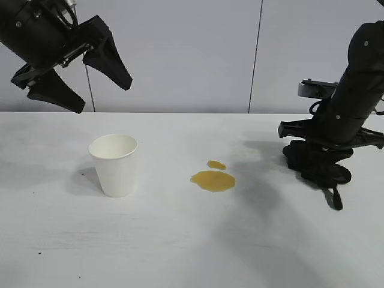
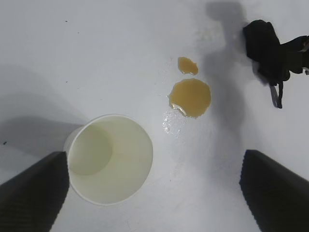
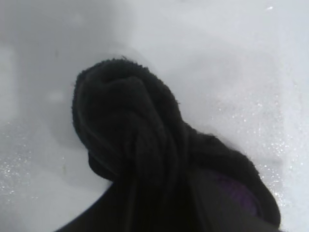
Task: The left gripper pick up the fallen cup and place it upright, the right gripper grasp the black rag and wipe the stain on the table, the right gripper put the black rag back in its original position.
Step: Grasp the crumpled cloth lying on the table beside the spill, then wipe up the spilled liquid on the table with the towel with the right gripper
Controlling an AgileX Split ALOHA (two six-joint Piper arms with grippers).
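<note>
1 cup [image 1: 114, 164] upright | L hand [image 1: 78, 75] open above | R hand [image 1: 315, 161] on rag [image 3: 145, 159]

Exterior view: level, facing both arms across the table [image 1: 180, 252]. Left wrist view: high, looking down at a slant, sharing the cup [image 2: 110, 159] and stain [image 2: 190, 96] with it. Right wrist view: close on the black rag [image 3: 145, 159].
</note>
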